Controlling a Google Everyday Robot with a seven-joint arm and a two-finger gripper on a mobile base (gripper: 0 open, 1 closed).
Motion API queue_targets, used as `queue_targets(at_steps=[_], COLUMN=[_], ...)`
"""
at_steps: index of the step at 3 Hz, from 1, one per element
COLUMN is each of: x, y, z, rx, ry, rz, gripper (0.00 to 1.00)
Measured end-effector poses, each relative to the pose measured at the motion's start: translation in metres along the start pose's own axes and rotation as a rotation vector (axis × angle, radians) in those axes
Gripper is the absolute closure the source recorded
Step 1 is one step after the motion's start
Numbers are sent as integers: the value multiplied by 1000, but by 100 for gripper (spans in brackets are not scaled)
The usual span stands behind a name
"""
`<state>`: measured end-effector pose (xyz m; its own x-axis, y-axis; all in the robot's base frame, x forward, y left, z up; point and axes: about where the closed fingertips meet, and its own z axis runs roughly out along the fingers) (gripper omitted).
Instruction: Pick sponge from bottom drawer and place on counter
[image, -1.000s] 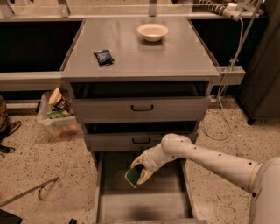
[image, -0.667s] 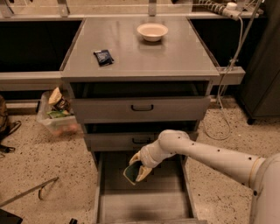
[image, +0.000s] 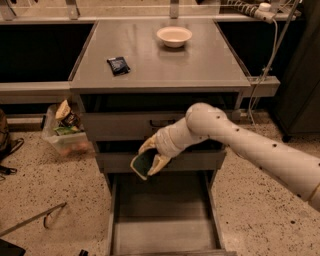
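Observation:
My gripper is shut on the sponge, whose dark green face shows between the yellowish fingers. It holds the sponge in the air in front of the middle drawer, above the open bottom drawer. The bottom drawer is pulled out and its grey tray looks bare. The counter is the flat grey cabinet top, above and behind the gripper. My white arm reaches in from the right.
A white bowl sits at the back of the counter and a dark crinkled packet lies at its left. A clear bin with packets stands on the floor left of the cabinet. A cable hangs at the right.
My gripper has risen with the sponge out of the bottom drawer, up and to the left, to the level of the middle drawer front.

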<state>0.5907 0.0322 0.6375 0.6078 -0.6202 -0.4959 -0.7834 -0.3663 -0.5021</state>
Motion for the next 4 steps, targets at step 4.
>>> queue_targets(at_steps=[4], x=[-87], y=[-131], z=[-127], rx=[52], ry=[-89], rz=[-216], gripper=[100])
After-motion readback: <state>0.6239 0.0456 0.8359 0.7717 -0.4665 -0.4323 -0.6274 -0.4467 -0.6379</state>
